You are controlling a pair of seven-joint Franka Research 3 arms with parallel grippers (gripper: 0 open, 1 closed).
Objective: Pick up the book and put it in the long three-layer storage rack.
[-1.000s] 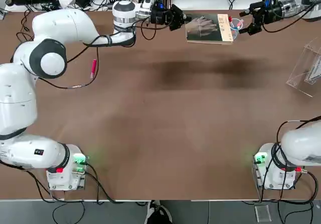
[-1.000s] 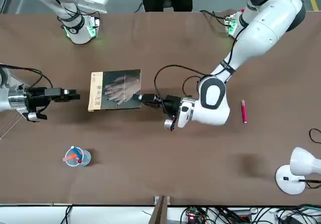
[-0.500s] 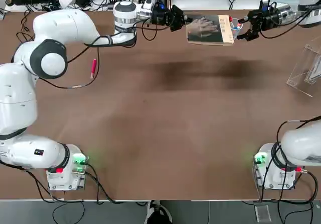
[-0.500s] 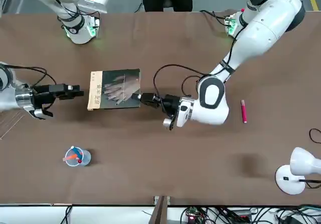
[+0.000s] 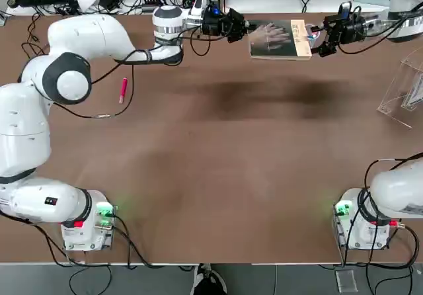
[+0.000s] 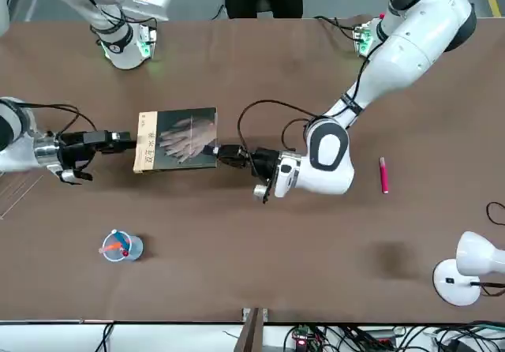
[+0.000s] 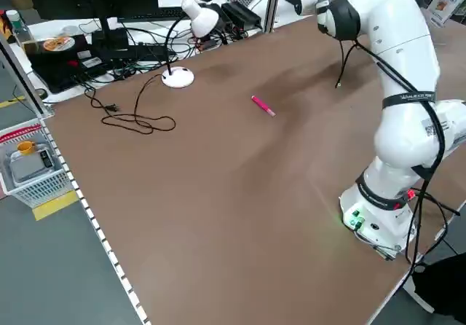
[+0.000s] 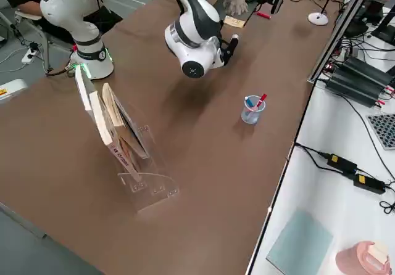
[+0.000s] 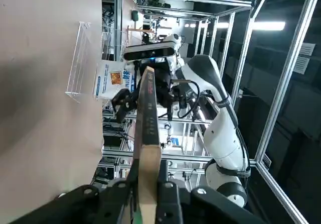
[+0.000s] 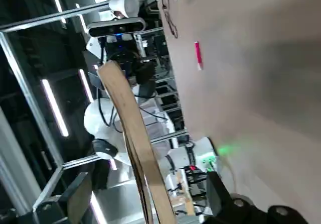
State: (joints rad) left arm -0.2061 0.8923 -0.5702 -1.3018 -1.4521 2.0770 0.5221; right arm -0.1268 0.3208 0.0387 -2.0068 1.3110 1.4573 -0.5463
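A: Reading the top view from left to right, what do we see around the book point(image 5: 280, 39)?

B: We see the left gripper point(image 5: 243, 27) clamped shut on the book's dark edge, holding it level above the far side of the table point(image 5: 211, 149). Beyond the book's opposite, tan edge sits the right gripper point(image 5: 318, 37), its jaws spread wide; the tan strip lies between them, and we cannot tell whether they touch it.

A: Which way does the book point?

B: It is oblong, and its long axis runs from one gripper to the other; its cover with the pale hand faces up. The tan strip points toward the right gripper and the storage rack point(image 5: 404, 90), the dark edge toward the left gripper.

A: How many of each thing do we count?

B: One book in the grippers; one clear rack, well apart from the book to the right, with two or so booklets point(image 8: 108, 124) leaning in it; one pen cup point(image 6: 117, 246); one pink pen point(image 5: 123, 90) lying left of the book; one white lamp point(image 6: 465, 267).
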